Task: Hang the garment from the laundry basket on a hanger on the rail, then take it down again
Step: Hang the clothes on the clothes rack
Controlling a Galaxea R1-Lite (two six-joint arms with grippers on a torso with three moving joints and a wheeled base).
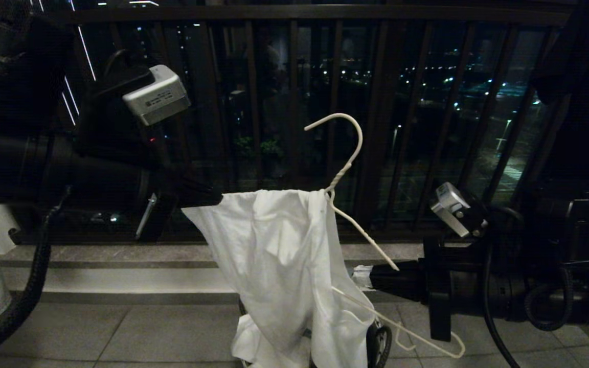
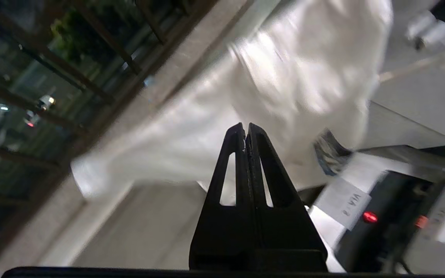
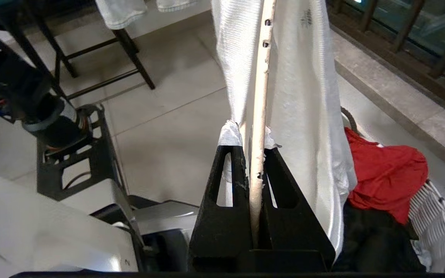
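Roughly a third of the way in, by the look of it. Shirt [image 1: 279, 255] out of the basket [image 3: 437, 224] and draped over one shoulder of the hanger [image 1: 348, 168], bunched near the twisted neck with the bulk drooping toward the floor. Only half threaded though: other hanger arm sticking out bare, running down and off to the right past the cloth. No rail anywhere in view, just the dark balcony railing [image 1: 294, 76] behind, so hanging not done yet, and taking down obviously still to come. Probably needs the collar worked over the second shoulder first, then a lift up to wherever the rail sits.

Right end effector [image 1: 371, 276]: clenched on the hanger wire, mid-arm, holding the whole thing up in the air. Right wrist view shows the pale wire [image 3: 259, 116] pinched between the two black fingers [image 3: 234, 173] with a bit of white tape at the tips, shirt hanging just behind. Red cloth [image 3: 381, 170] and something black sitting in the basket below.

Left end effector [image 1: 200, 197]: fingers pressed flat together, at the upper left corner of the shirt. Left wrist view shows the tips [image 2: 245, 133] against the white fabric, but hard to say whether any cloth is actually pinched or just sitting behind them. Head view hints at a pinch on that stretched corner, not certain.
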